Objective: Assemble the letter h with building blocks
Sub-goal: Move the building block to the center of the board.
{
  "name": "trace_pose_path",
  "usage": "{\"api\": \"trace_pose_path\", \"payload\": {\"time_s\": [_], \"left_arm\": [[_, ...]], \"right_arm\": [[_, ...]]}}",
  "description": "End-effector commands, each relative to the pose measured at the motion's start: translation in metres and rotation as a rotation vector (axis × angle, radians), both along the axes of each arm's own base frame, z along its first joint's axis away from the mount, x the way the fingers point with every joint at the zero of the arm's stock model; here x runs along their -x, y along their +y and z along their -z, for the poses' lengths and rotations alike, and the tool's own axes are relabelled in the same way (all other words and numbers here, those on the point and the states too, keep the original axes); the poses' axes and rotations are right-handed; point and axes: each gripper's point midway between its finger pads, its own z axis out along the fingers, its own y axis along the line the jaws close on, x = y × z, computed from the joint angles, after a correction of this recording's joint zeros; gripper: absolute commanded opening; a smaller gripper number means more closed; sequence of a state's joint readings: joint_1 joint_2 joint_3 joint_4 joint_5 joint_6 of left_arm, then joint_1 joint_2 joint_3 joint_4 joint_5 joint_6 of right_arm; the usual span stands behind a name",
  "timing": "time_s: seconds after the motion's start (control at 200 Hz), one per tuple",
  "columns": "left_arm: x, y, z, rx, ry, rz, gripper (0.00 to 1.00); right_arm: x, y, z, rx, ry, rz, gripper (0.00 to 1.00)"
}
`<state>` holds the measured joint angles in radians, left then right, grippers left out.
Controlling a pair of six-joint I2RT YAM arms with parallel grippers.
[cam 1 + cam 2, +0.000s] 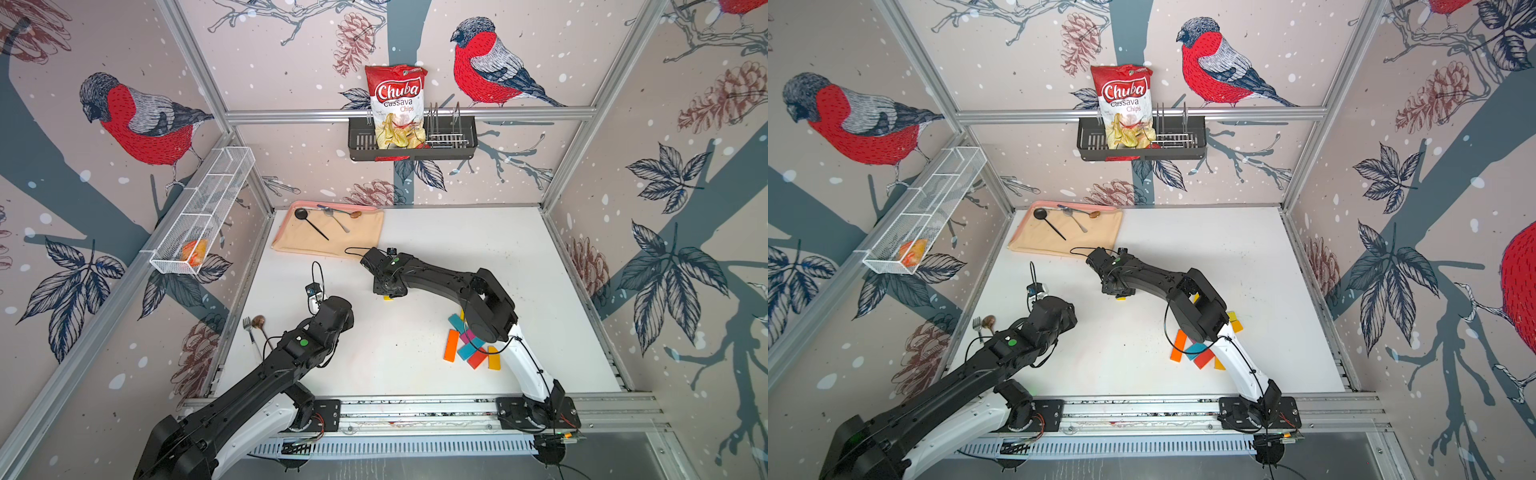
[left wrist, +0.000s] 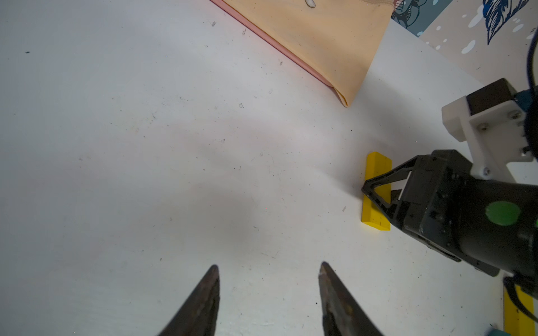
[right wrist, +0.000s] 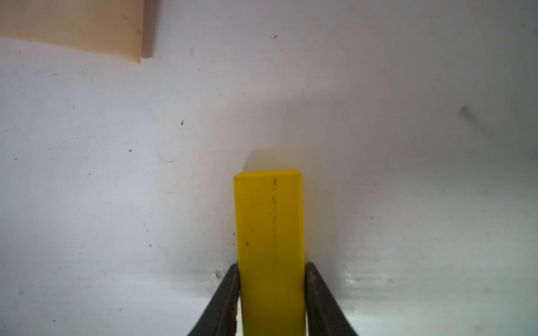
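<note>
One yellow building block [image 3: 269, 221] sits between my right gripper's [image 3: 272, 266] fingers, which are shut on its two long sides. It is held low over the white table [image 1: 436, 257], just in front of the beige mat's corner; the same block [image 2: 376, 168] shows in the left wrist view and as a yellow sliver [image 1: 387, 297] under the right wrist. The other building blocks lie in a loose pile [image 1: 469, 345] by the right arm's base: orange [image 1: 451, 345], teal [image 1: 457, 322], red [image 1: 476, 359], yellow [image 1: 493, 357]. My left gripper [image 2: 269, 264] hangs open over bare table, left of the held block.
A beige mat [image 1: 357, 243] with spoons lies at the back left of the table. A fork [image 1: 250, 330] and a spoon rest by the left edge. A white wire basket [image 1: 203, 212] hangs on the left wall, and a black rack [image 1: 453, 145] with a chips bag hangs on the back wall.
</note>
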<state>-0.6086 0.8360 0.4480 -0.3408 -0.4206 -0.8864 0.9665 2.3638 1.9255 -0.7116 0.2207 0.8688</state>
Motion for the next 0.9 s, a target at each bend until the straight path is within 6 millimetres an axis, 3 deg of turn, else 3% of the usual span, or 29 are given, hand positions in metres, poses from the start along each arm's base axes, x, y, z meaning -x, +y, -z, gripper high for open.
{"api": "trace_pose_path", "payload": {"time_s": [0.0,0.24,0.445,0.54,0.605,0.815,0.896], "left_arm": [[-0.001,0.0,-0.001,-0.003,-0.011,0.004,0.54],[0.001,0.003,-0.007,0.002,-0.024,-0.001,0.54],[-0.001,0.001,-0.02,0.003,-0.041,0.007,0.57],[-0.002,0.0,-0.022,-0.001,-0.041,0.018,0.58],[-0.003,-0.004,-0.025,0.005,-0.042,0.033,0.58],[-0.007,-0.009,-0.035,0.011,-0.066,0.061,0.59],[-0.009,-0.01,-0.037,0.008,-0.073,0.063,0.59]], "right_arm": [[0.007,-0.007,0.008,0.04,0.033,-0.009,0.58],[-0.007,-0.009,-0.029,0.036,-0.045,-0.007,0.71],[-0.012,-0.04,-0.093,0.037,-0.171,0.035,0.76],[0.0,-0.073,-0.12,0.028,-0.221,0.069,0.77],[0.017,-0.103,-0.123,0.023,-0.227,0.084,0.76],[0.095,-0.218,-0.089,0.11,-0.135,0.214,0.7],[0.115,-0.249,-0.078,0.086,-0.112,0.268,0.69]]}}
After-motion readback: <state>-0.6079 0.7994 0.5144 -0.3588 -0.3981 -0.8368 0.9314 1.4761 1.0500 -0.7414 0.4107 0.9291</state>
